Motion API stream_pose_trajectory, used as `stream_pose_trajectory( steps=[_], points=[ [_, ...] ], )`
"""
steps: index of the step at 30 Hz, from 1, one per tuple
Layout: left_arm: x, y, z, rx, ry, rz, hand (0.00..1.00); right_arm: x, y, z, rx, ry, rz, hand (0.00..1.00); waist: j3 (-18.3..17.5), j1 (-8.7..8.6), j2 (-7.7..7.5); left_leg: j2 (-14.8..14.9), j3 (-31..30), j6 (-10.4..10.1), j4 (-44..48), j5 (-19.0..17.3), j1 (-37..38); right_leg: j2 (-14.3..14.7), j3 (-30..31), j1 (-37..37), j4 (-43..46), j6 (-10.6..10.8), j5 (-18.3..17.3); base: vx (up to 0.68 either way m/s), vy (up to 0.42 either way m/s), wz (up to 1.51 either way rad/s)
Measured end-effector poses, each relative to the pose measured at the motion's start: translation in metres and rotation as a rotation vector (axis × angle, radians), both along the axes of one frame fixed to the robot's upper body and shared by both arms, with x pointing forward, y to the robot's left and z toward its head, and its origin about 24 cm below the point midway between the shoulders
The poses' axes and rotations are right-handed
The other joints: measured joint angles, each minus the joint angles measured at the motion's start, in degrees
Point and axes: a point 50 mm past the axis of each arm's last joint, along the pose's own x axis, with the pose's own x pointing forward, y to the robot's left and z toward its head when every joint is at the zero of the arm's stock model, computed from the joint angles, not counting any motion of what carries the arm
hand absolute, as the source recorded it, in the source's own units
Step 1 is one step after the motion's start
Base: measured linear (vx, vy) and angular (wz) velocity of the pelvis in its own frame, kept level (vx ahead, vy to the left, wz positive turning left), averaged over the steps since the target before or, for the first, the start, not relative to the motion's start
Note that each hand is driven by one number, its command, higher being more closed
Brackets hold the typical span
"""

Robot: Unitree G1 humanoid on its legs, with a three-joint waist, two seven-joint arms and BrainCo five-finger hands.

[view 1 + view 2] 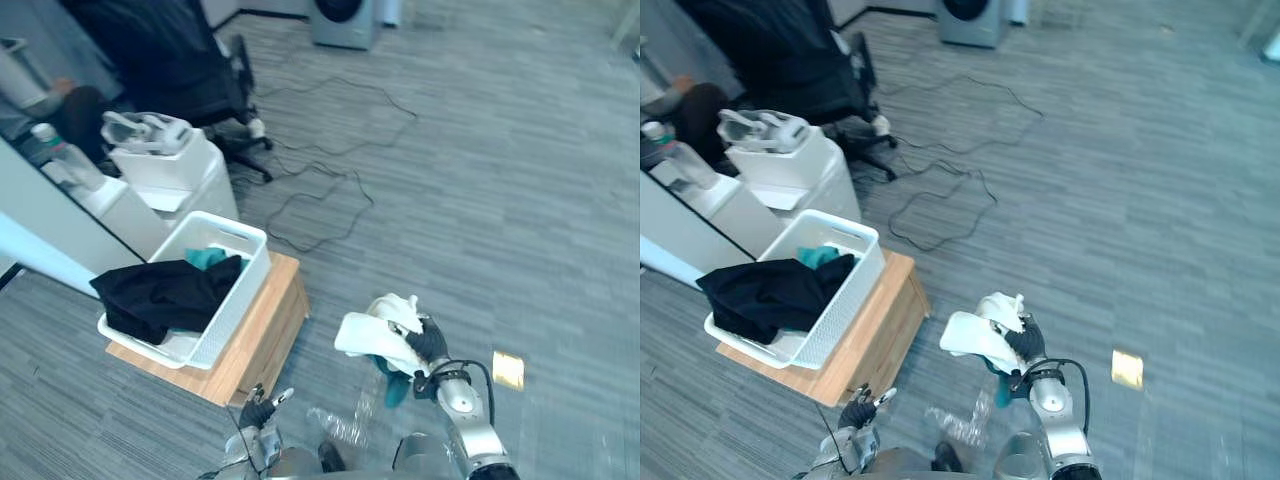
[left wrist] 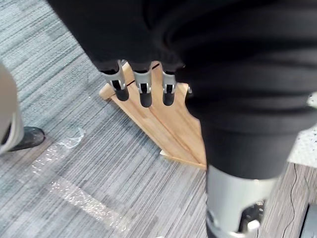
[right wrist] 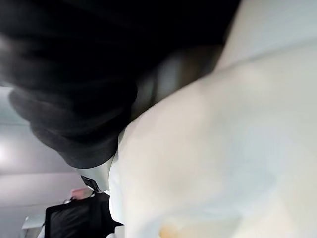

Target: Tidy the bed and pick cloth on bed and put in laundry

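1. Nearest us, the left hand (image 1: 260, 408) hangs low beside the wooden stand (image 1: 265, 332), its fingers straight and holding nothing.
2. We see the right hand (image 1: 428, 342) clenched round a bunched white cloth (image 1: 372, 335), above the carpet.
3. Further left, the white laundry basket (image 1: 236, 298) sits on the stand. A black garment (image 1: 160, 295) drapes over its rim, and a teal cloth (image 1: 208, 257) lies inside.
4. Farthest stands a washing machine (image 1: 343, 20).

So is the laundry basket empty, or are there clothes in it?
Not empty. A black garment hangs over the rim of the white basket, and a teal cloth lies inside.
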Motion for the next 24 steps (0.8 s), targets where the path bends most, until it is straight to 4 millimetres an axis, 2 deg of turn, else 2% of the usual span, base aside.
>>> stream_pose_trajectory(
  steps=[2,3,4,5,6,7,8,9,10,12,15,18,19,20,21,22,23,24],
  points=[
    [-0.003,0.001,-0.002,0.011,0.017,-0.013,0.00,0.001,0.000,0.004,0.003,-0.020,0.002,1.00,0.20,-0.97,0.57,1.87,-3.62,-3.07,-0.05,-0.28,1.10,2.57,5.27,-3.26,-14.73,0.75,0.64,0.38,-0.250,1.08],
    [-0.006,0.002,-0.004,0.020,0.034,-0.022,0.00,0.000,0.000,0.003,0.006,-0.016,0.000,1.00,0.15,-1.30,0.48,3.07,-5.89,-6.15,-0.17,-0.94,1.90,4.39,10.66,-4.12,-25.24,2.55,2.72,0.41,-0.365,1.12],
    [-0.008,0.004,-0.005,0.027,0.042,-0.021,0.00,-0.002,0.000,0.001,0.012,-0.006,-0.004,1.00,-0.05,-1.46,0.09,3.66,-7.39,-8.34,-0.37,-1.84,2.72,5.97,15.47,-3.60,-34.01,3.26,7.20,0.51,-0.483,1.33],
    [-0.010,0.012,-0.005,0.050,0.048,-0.023,0.00,-0.008,0.003,-0.003,0.028,0.015,-0.008,1.00,-0.89,-1.04,-1.87,3.75,-9.13,-11.23,-0.69,-3.38,3.82,6.29,18.89,-3.45,-39.79,3.17,16.28,0.55,-0.556,1.30],
    [-0.010,0.021,-0.005,0.072,0.048,-0.006,0.00,-0.013,0.010,-0.008,0.039,0.037,0.014,1.00,-0.71,-0.80,-2.79,4.29,-9.98,-14.02,-0.13,-6.02,6.18,6.54,18.81,-5.01,-32.67,4.14,17.66,0.46,-0.480,0.90],
    [-0.015,0.020,-0.007,0.065,0.067,0.006,0.00,-0.012,0.011,-0.008,0.030,0.043,0.030,1.00,-1.05,-0.43,-1.60,6.04,-10.04,-14.28,1.13,-6.12,6.25,7.92,18.13,-5.68,-29.56,3.40,16.07,0.41,-0.458,0.58],
    [-0.026,0.017,-0.010,0.055,0.094,0.018,0.00,-0.015,0.013,-0.009,0.020,0.045,0.053,1.00,-2.02,-0.84,-0.44,9.09,-10.27,-15.28,5.18,-6.93,4.78,9.24,16.93,-5.37,-27.86,1.86,10.87,0.33,-0.368,0.24],
    [-0.030,0.013,-0.012,0.044,0.104,0.020,0.00,-0.014,0.013,-0.008,0.016,0.041,0.061,1.00,-2.17,-0.89,1.03,11.38,-10.71,-15.21,9.47,-6.83,2.87,10.08,15.38,-4.51,-27.70,0.83,9.64,0.35,-0.418,0.56],
    [-0.029,0.012,-0.011,0.039,0.098,0.018,0.00,-0.013,0.011,-0.007,0.009,0.036,0.054,1.00,-2.04,-1.26,1.96,13.55,-10.41,-14.39,15.08,-5.23,-0.18,10.18,13.30,-3.20,-27.88,-0.21,8.54,0.27,-0.325,0.56],
    [-0.029,0.012,-0.010,0.041,0.091,0.034,0.00,-0.012,0.007,-0.006,-0.003,0.031,0.032,1.00,-1.91,-1.38,2.18,15.49,-7.17,-14.40,19.68,-4.89,-2.98,8.86,9.68,0.14,-29.70,-1.39,7.56,0.22,-0.281,0.91],
    [-0.031,0.013,-0.008,0.047,0.080,0.031,0.00,-0.007,0.005,-0.001,-0.006,0.006,0.015,1.00,-1.82,-1.47,2.03,14.99,0.48,-14.27,18.59,-4.90,-5.63,7.20,4.26,6.33,-35.30,-1.94,8.18,0.19,-0.170,0.97],
    [-0.034,0.013,-0.007,0.048,0.076,0.032,0.00,0.000,0.006,0.012,-0.005,-0.052,0.022,1.00,-1.78,-1.56,1.96,13.33,9.49,-14.15,9.24,-4.79,-7.40,6.04,-1.63,10.92,-40.17,-0.40,9.22,0.16,0.042,0.83],
    [-0.034,0.014,-0.006,0.047,0.074,0.032,0.00,0.002,0.005,0.014,-0.009,-0.062,0.021,1.00,-1.64,-1.36,1.74,13.34,11.93,-12.93,7.92,-3.98,-7.55,5.48,-2.76,11.95,-40.93,0.17,9.52,0.20,0.181,0.73],
    [-0.032,0.013,-0.006,0.048,0.067,0.017,0.00,0.004,-0.002,0.018,-0.019,-0.081,-0.001,1.00,-1.66,-1.10,1.64,13.38,15.85,-11.92,6.90,-1.89,-6.71,4.01,-4.34,14.07,-42.56,1.97,10.42,0.23,0.243,0.71],
    [-0.032,0.008,-0.006,0.042,0.066,-0.005,0.00,0.006,-0.008,0.023,-0.033,-0.099,-0.011,1.00,-1.83,-1.30,2.02,12.84,17.33,-10.88,6.02,1.72,-6.22,3.12,-5.28,14.91,-43.72,3.67,11.32,0.28,0.352,0.61],
    [-0.031,0.009,-0.005,0.045,0.060,-0.013,0.00,0.007,-0.010,0.024,-0.036,-0.105,-0.018,1.00,-1.99,-1.08,1.84,11.32,17.23,-10.50,5.84,1.53,-6.07,1.77,-5.61,15.42,-44.27,4.99,12.20,0.23,0.362,0.46],
    [-0.029,0.011,-0.003,0.060,0.053,-0.036,0.00,0.008,-0.012,0.026,-0.035,-0.115,-0.026,1.00,-1.81,-0.96,1.07,9.46,16.89,-9.00,5.29,0.49,-5.74,0.06,-5.89,15.64,-43.18,5.49,12.48,0.20,0.387,0.48],
    [-0.027,0.014,-0.002,0.080,0.050,-0.077,0.00,0.008,-0.012,0.027,-0.026,-0.119,-0.039,1.00,-1.26,-1.06,0.19,7.33,15.98,-8.48,3.75,0.16,-4.29,-2.15,-6.03,15.42,-39.20,5.57,12.53,0.14,0.312,0.53]
  ],
)
